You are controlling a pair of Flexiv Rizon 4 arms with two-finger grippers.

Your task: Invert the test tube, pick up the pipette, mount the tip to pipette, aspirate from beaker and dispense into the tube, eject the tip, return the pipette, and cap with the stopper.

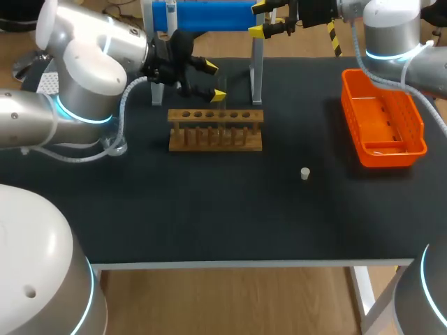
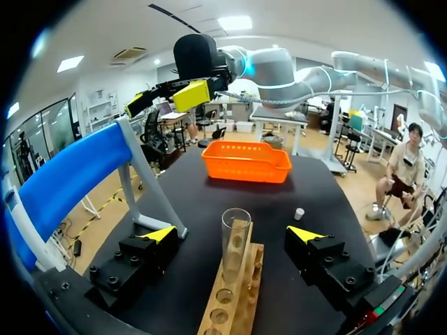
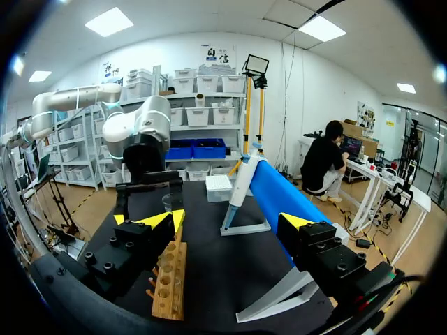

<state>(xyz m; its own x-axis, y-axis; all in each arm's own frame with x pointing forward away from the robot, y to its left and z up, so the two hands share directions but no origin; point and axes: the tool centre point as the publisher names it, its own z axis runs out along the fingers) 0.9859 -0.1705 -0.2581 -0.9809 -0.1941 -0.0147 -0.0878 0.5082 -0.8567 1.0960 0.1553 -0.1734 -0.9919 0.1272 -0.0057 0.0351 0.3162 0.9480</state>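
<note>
Left gripper [image 1: 213, 81] apart, straddling the upright tube [image 2: 235, 241] in the rack [image 1: 215, 116], not touching it. Right gripper [image 1: 260, 19] apart beside the blue stand [image 1: 209, 15]. Stopper [image 1: 304, 174] on the table [image 1: 209, 209], near the basket [image 1: 391, 155].

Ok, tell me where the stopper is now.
In the head view the stopper sits alone on the table, right of centre, nearer the front edge than the wooden rack to its left and the orange basket to its right.
</note>
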